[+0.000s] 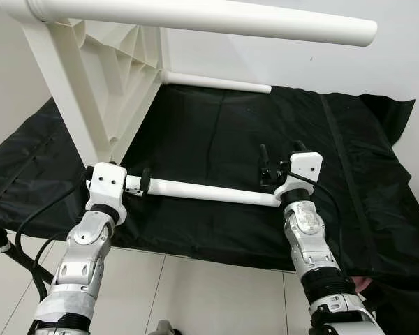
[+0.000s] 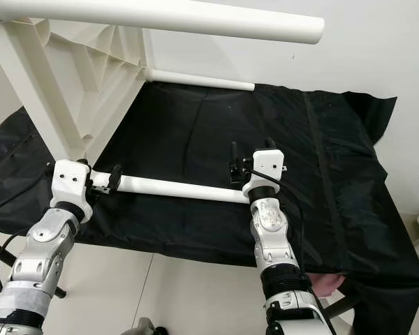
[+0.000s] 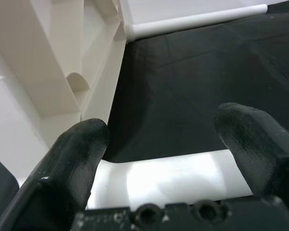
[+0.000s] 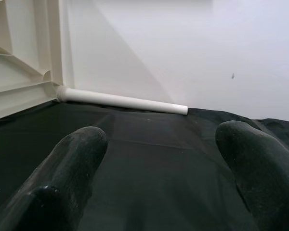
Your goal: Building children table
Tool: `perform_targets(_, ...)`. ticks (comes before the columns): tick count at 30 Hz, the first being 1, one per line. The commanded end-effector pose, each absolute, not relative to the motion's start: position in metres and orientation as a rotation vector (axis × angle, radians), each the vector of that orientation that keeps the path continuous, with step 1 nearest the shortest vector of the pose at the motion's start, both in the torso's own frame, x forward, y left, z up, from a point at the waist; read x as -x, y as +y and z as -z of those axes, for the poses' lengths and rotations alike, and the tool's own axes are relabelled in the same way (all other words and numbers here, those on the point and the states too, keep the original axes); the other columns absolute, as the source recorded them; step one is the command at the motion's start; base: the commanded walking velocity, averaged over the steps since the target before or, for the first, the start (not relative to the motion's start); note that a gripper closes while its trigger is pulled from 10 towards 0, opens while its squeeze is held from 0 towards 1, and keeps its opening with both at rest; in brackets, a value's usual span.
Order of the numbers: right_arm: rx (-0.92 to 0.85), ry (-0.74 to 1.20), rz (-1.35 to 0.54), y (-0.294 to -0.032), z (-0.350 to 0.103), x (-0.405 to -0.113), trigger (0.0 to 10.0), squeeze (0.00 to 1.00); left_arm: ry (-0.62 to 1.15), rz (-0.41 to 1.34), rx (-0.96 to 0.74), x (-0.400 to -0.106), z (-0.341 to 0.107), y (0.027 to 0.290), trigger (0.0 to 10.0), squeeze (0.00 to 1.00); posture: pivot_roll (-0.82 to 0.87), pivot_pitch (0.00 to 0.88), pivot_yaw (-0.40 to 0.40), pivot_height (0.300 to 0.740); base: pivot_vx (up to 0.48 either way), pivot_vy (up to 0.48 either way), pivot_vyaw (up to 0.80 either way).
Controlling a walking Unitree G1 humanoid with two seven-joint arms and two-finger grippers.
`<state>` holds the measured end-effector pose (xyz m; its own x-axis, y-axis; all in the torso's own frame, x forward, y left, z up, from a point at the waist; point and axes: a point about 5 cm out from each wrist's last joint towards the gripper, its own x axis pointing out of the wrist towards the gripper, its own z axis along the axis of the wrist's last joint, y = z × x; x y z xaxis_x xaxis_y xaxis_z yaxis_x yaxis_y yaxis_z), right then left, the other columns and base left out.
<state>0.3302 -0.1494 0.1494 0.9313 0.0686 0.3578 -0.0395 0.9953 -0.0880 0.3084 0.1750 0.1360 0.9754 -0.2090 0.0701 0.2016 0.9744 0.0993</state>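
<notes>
Left eye view: a white table leg [image 1: 209,190] lies on the black cloth [image 1: 265,132], the left gripper [image 1: 145,183] at one end, the right gripper [image 1: 265,167] at the other. The white tabletop [image 1: 105,77] stands on edge at left, two legs already fitted.

Left wrist view: fingers [image 3: 72,159] are seen apart, the leg lying between them near the palm; it is not clamped.

Right wrist view: fingers [image 4: 77,163] are spread, cloth beyond.

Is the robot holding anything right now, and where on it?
No: a white table leg lies on the cloth, one open end effector near each end, left and right.
</notes>
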Motion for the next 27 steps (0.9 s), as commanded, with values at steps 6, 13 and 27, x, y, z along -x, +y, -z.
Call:
perform_targets(6, 0.106, -0.364, -0.056, -0.144, -0.145, -0.329, 10.0, 0.0, -0.083, 0.113, -0.059, -0.308, -0.126, 0.184, 10.0, 0.0, 0.0, 0.0, 0.031, 0.74, 0.0, 0.0, 0.0)
perform_targets(13, 0.099, -0.358, -0.022, -0.15, -0.144, -0.326, 10.0, 0.0, -0.146, 0.099, -0.049, -0.307, -0.128, 0.184, 10.0, 0.0, 0.01, 0.0, -0.006, 0.74, 0.0, 0.0, 0.0)
perform_targets(27, 0.082, -0.374, -0.032, -0.15, -0.147, -0.324, 10.0, 0.0, -0.17, 0.118, -0.089, -0.288, -0.122, 0.177, 10.0, 0.0, 0.03, 0.0, -0.042, 0.74, 0.0, 0.0, 0.0)
